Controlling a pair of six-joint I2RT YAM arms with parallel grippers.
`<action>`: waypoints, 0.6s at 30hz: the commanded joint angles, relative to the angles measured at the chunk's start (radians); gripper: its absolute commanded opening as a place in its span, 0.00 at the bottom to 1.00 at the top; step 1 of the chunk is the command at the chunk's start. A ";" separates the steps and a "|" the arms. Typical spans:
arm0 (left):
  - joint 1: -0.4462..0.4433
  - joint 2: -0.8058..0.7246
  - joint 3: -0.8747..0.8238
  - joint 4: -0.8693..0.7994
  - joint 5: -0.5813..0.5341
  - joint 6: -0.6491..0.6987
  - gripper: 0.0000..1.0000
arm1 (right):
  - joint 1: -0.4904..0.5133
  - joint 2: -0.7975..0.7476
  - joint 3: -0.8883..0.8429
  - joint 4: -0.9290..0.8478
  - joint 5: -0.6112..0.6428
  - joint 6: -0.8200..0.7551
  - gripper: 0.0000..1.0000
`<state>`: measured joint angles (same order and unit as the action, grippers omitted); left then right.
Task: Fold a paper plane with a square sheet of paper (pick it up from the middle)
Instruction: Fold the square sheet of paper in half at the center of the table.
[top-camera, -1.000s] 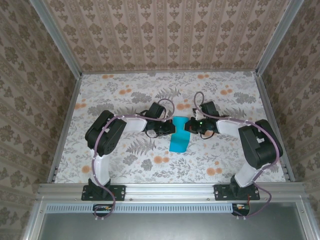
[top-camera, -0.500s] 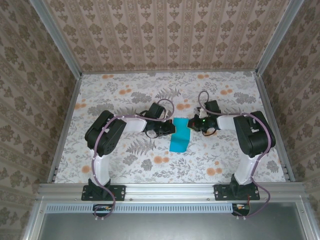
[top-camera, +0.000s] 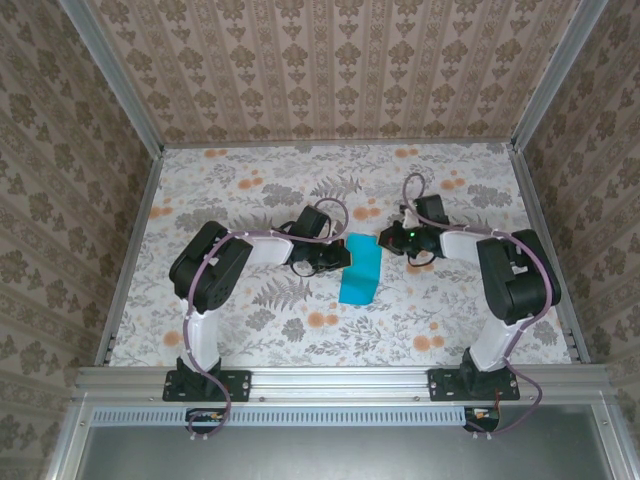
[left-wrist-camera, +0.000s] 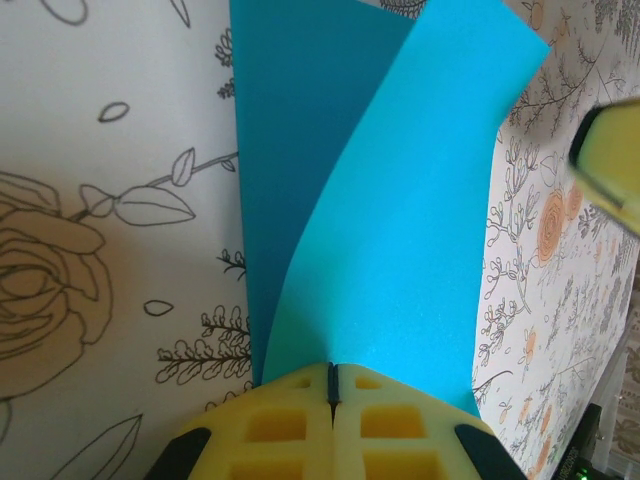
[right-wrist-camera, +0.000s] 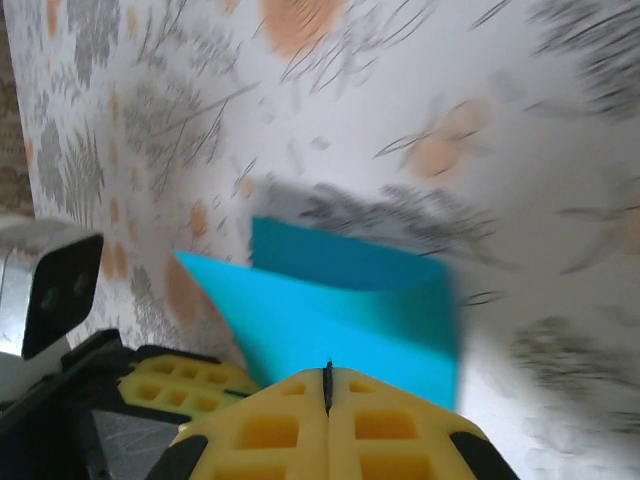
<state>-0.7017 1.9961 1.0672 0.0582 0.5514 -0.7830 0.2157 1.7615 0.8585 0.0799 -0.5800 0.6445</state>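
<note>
- Left tool (left-wrist-camera: 331, 382) clenched tight at the paper plane (left-wrist-camera: 400, 220), right tool (right-wrist-camera: 327, 385) likewise.
- Plane's in the middle of the table (top-camera: 250, 190), open room around.
- Actual pinch? Can't tell, right view's blurry.

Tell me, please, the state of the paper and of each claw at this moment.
paper plane: unfinished, folded over, upper layer curving up off the lower one.
left claw: shut on the paper plane's edge.
right claw: shut, at the paper plane's edge; grip unclear, picture blurred.
</note>
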 joint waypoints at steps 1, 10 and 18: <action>-0.014 0.118 -0.087 -0.265 -0.176 0.005 0.00 | 0.039 0.068 0.040 0.021 -0.010 0.040 0.00; -0.014 0.122 -0.104 -0.263 -0.182 0.021 0.00 | -0.032 0.165 0.062 0.078 0.040 0.041 0.00; -0.014 0.121 -0.108 -0.254 -0.182 0.018 0.00 | -0.135 0.101 0.034 0.098 0.049 0.066 0.00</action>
<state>-0.7017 1.9961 1.0546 0.0788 0.5503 -0.7826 0.0879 1.8996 0.9085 0.1680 -0.5610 0.7029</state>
